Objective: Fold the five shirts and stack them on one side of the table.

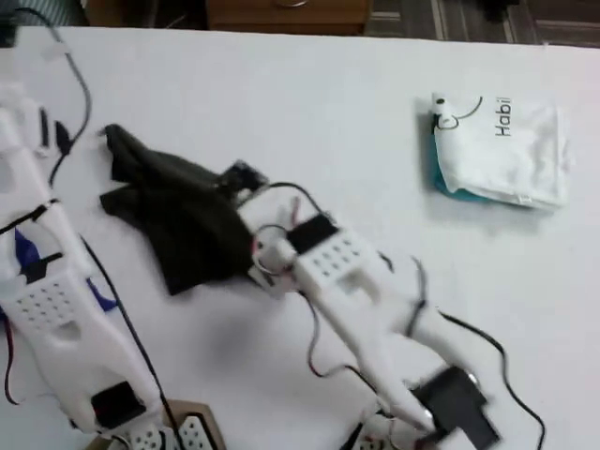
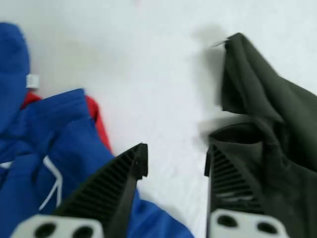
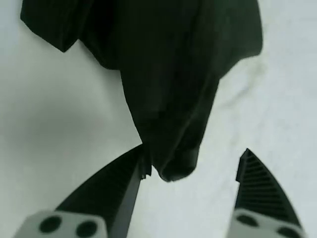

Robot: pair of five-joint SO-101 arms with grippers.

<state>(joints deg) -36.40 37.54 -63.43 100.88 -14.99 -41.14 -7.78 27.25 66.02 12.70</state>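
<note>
A crumpled dark shirt [image 1: 173, 220] lies left of the table's middle. My right gripper [image 1: 236, 183] is at its right edge. In the right wrist view this gripper [image 3: 193, 166] is open, and a folded corner of the dark shirt [image 3: 168, 99] lies between its fingertips. My left gripper [image 2: 176, 161] is open above bare table, with a blue and red shirt [image 2: 44, 148] on one side and the dark shirt [image 2: 262, 129] on the other. A folded white shirt [image 1: 506, 145] sits on a folded teal one [image 1: 441, 178] at the right.
The left arm [image 1: 56, 309] runs along the table's left edge, with a bit of the blue shirt [image 1: 28, 253] showing beside it. Cables trail from both arms. Wooden furniture stands beyond the far edge.
</note>
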